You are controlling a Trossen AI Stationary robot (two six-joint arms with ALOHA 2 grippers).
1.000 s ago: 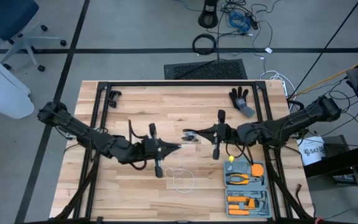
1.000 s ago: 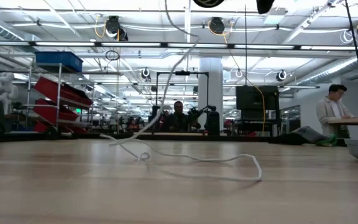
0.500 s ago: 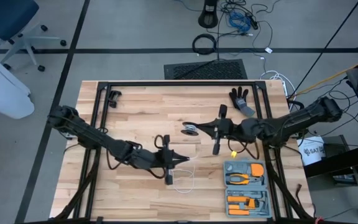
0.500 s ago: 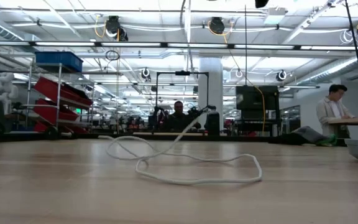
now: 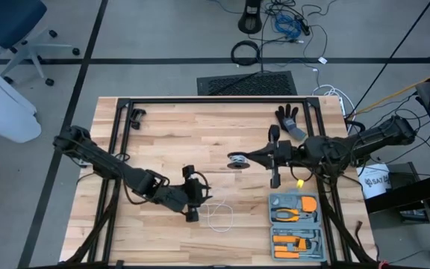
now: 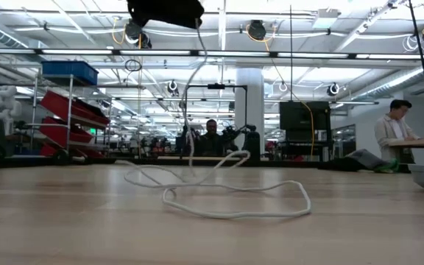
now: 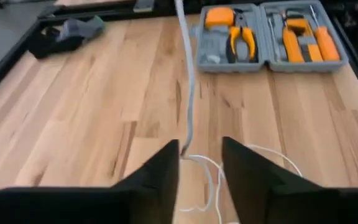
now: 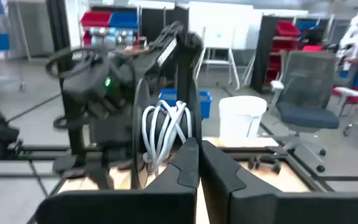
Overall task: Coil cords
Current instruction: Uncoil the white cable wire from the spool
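Winding is partway: right pincer (image 5: 239, 159), shut on the reel (image 5: 235, 160), carries several turns; left pincer (image 5: 200, 197), parted and empty, straddles cord (image 5: 219, 217) looped lower-centre on desk (image 5: 163, 134).

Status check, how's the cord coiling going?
Left gripper open over loose white cord. Right gripper shut on reel, partly wound. Tool case nearby, clear.

Table (image 5: 163, 127): cord (image 5: 219, 217) lies looped near the front edge, just right of the left gripper (image 5: 198, 203). Reel (image 5: 237, 160) sits mid-table — behind the loop, left of the right gripper (image 5: 258, 155). Tool case (image 5: 297, 224) front right; glove (image 5: 290, 119) behind it.
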